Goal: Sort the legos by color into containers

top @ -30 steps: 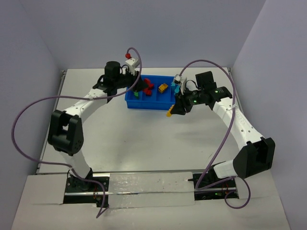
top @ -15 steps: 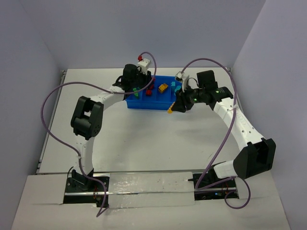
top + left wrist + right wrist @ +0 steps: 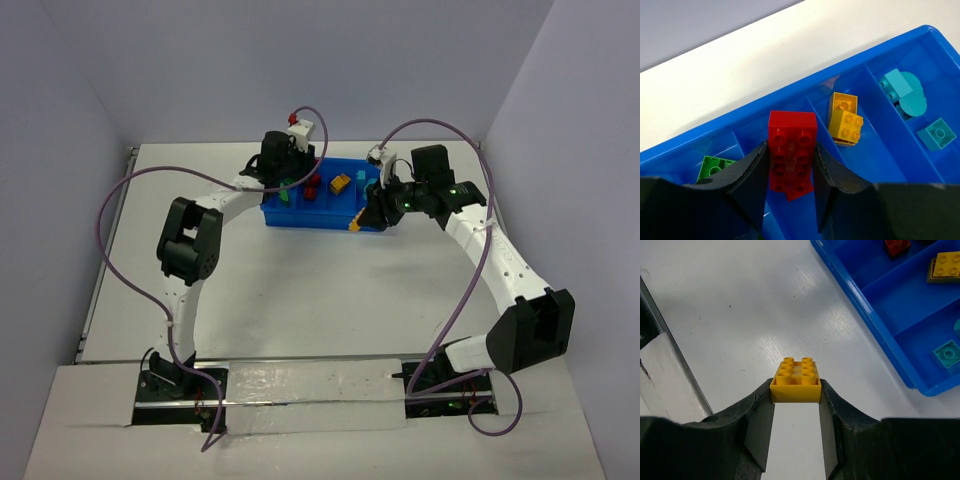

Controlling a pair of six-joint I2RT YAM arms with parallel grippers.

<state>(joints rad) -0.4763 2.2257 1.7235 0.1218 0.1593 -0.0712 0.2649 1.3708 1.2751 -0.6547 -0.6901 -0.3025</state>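
Observation:
The blue tray stands at the back middle of the table. My left gripper is shut on a red lego and holds it over the tray's second compartment from the left. A green lego lies in the leftmost compartment, two joined yellow legos in the third, and teal legos in the rightmost. My right gripper is shut on a yellow lego, above the table just off the tray's near right corner.
The white table ends at a raised metal rail by the arm bases. Purple cables loop over both arms. Grey walls close the back and sides.
My left arm has folded its elbow in to the right, with its gripper staying over the tray holding the red lego. My right gripper has moved slightly toward the tray with the yellow lego.

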